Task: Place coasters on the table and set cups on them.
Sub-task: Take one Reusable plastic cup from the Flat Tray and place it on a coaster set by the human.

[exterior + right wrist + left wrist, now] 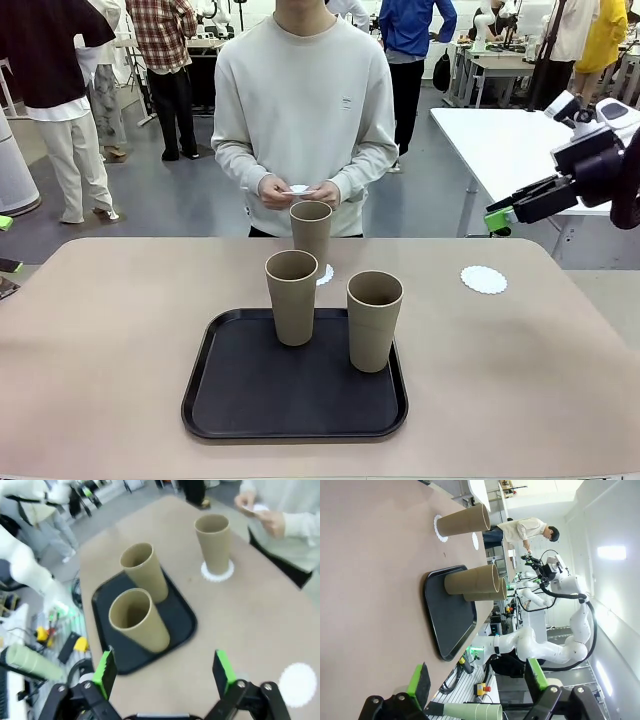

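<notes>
Left jaws and right jaws both gape empty, the right ones up at far right. I'd grip the right cup (374,318) on the tray (295,433) mid-body, keep it upright, centre it on the bare coaster (484,279). Right wrist cam shows the far cup (214,542) ringed by its doily (218,577); front cam barely.

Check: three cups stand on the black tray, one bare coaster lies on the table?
No. Only two cups stand on the tray; the third cup stands on a coaster beyond it, per the right wrist view. The bare coaster is right.
</notes>
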{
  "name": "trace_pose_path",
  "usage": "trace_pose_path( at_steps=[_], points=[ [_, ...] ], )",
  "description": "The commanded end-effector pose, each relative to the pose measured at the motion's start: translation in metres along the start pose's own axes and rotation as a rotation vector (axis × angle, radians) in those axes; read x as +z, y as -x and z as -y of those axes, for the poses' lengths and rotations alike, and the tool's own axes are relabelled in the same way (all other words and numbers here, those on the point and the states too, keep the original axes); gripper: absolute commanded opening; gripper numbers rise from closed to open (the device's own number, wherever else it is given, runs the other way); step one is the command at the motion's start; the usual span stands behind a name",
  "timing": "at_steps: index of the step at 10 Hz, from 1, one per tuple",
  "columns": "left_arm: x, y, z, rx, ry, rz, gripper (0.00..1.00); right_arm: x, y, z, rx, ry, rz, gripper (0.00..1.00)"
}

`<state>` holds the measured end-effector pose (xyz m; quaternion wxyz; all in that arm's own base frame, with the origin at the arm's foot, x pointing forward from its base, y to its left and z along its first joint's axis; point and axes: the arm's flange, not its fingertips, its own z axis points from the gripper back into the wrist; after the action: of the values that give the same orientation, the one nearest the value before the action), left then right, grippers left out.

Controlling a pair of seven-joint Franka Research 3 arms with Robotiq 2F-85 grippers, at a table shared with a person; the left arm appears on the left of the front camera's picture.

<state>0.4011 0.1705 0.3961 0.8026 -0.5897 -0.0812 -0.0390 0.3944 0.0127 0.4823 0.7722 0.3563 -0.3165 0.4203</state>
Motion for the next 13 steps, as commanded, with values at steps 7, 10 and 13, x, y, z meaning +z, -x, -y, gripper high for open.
trace_pose_path(
  at_steps=[7, 10, 13],
  points=[
    [0.002, 0.001, 0.0, -0.015, 0.006, -0.008, 1.0, -0.045, 0.079, -0.026, 0.28, -0.117, 0.126, 1.0],
    [0.002, 0.001, 0.0, -0.015, 0.006, -0.008, 1.0, -0.04, 0.055, -0.013, 0.288, -0.136, 0.1, 1.0],
    [0.002, 0.001, 0.0, -0.015, 0.006, -0.008, 1.0, -0.028, 0.052, -0.004, 0.437, -0.236, 0.157, 1.0]
  ],
)
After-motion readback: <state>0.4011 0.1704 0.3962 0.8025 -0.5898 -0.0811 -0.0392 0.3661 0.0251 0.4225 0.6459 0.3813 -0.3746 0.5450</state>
